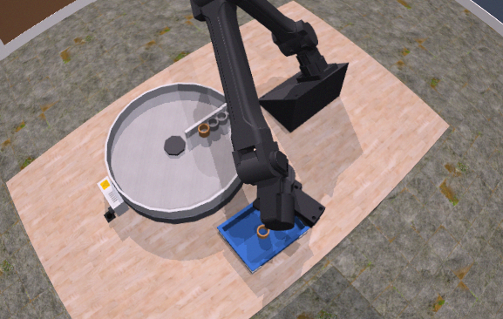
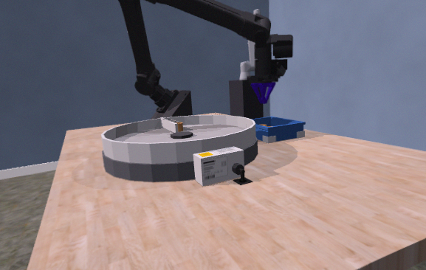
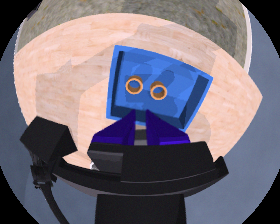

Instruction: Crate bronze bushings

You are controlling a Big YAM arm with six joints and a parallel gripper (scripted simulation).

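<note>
A bronze bushing (image 1: 203,134) (image 2: 180,127) stands on the turning table (image 1: 142,174) (image 2: 139,150) beside the white divider. Two steel bushings (image 1: 214,125) (image 1: 223,119) stand in line with it, farther from the hub. Two bronze bushings (image 3: 127,86) (image 3: 158,98) lie side by side in the blue crate (image 1: 251,257) (image 2: 284,131) (image 3: 141,59). The arm hides one of them in the top view. My gripper (image 2: 264,102) (image 3: 140,113) hangs well above the crate, pointing down. Its purple fingers are nearly together with nothing between them. It is hidden by the arm in the top view.
The white divider (image 1: 199,123) (image 2: 169,125) runs from near the dark hub (image 1: 174,145) (image 2: 181,135) towards the turning table's raised rim. A white labelled box (image 1: 110,193) (image 2: 214,167) stands against the rim's outside. The crate stands close beside the turning table and has low walls.
</note>
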